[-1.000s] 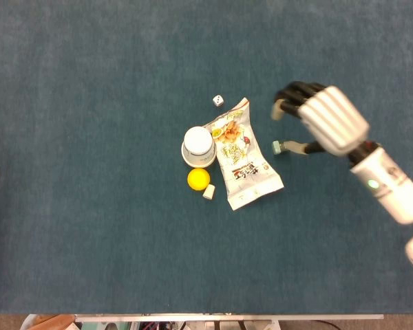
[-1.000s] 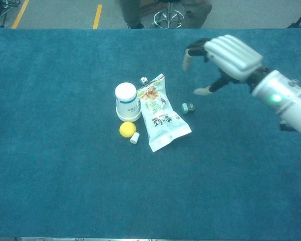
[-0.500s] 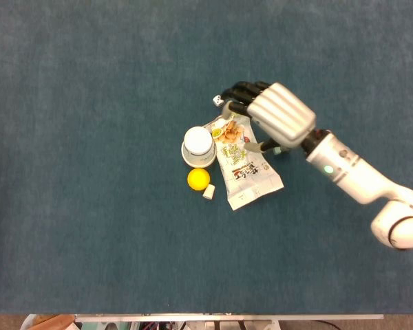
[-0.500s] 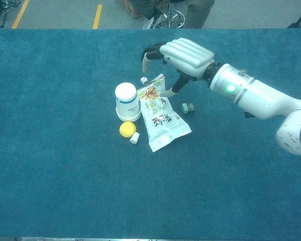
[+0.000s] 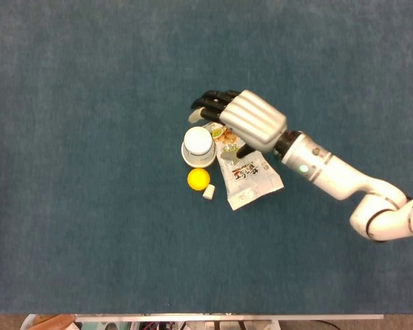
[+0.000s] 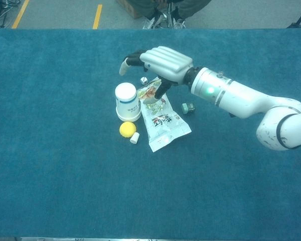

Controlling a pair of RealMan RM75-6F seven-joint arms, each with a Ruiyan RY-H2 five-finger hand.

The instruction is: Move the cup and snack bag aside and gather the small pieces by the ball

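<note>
A white paper cup (image 5: pixel 198 146) (image 6: pixel 127 102) stands upside down beside a snack bag (image 5: pixel 248 175) (image 6: pixel 163 120) lying flat. A yellow ball (image 5: pixel 199 179) (image 6: pixel 127 129) sits just in front of the cup, with a small white piece (image 5: pixel 208 192) (image 6: pixel 134 138) next to it. A white die (image 6: pixel 144 80) lies behind the bag and a small green piece (image 6: pixel 188 107) to its right; the head view hides both under my arm. My right hand (image 5: pixel 244 120) (image 6: pixel 160 63) hovers open over the bag's far end, its fingers reaching above the cup and holding nothing. My left hand is out of sight.
Blue carpet-like cloth (image 5: pixel 89 227) covers the whole table. The right forearm (image 5: pixel 330 177) (image 6: pixel 236 95) stretches in from the right side. Beyond the table's far edge a stool and a person's feet (image 6: pixel 165 7) are on the floor.
My right hand has swept left from the open cloth on the right to above the bag's far end and the cup. The objects on the table have not moved.
</note>
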